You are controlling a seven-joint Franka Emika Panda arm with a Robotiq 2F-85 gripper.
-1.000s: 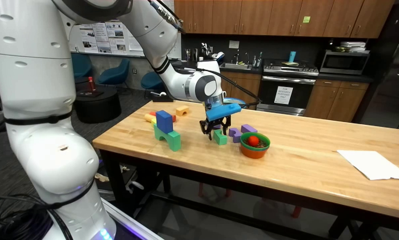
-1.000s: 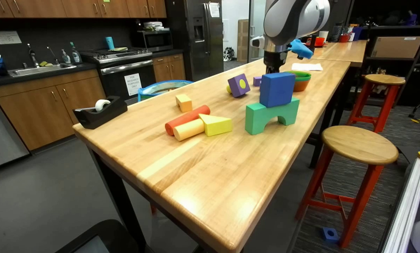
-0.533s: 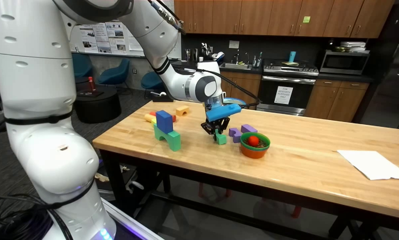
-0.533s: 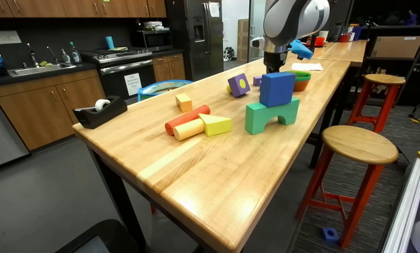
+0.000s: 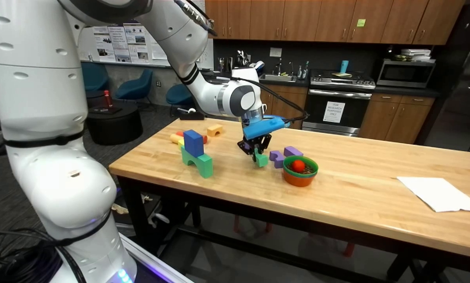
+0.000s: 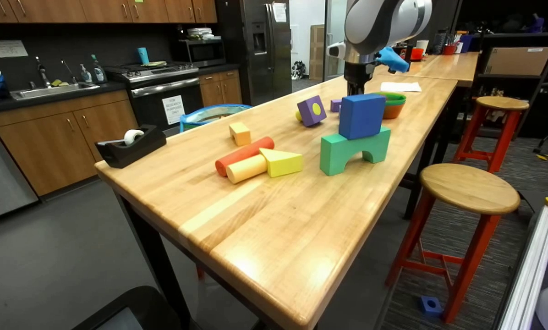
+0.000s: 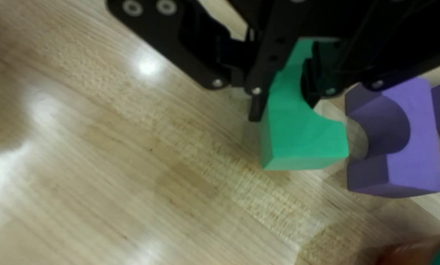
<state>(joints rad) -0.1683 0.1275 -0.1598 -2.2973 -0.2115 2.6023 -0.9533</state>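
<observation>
Green arch (image 7: 299, 129) is pinched between fingers (image 7: 257, 106) pointing downward.

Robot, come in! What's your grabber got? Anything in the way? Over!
Gripper shut on green arch block. Purple arch block close beside it, maybe in the way. Stacked bowls nearby.

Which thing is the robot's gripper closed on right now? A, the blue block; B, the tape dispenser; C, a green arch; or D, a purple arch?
C: in the wrist view, the gripper is clamped on the green arch, pressing it from both sides.
</observation>
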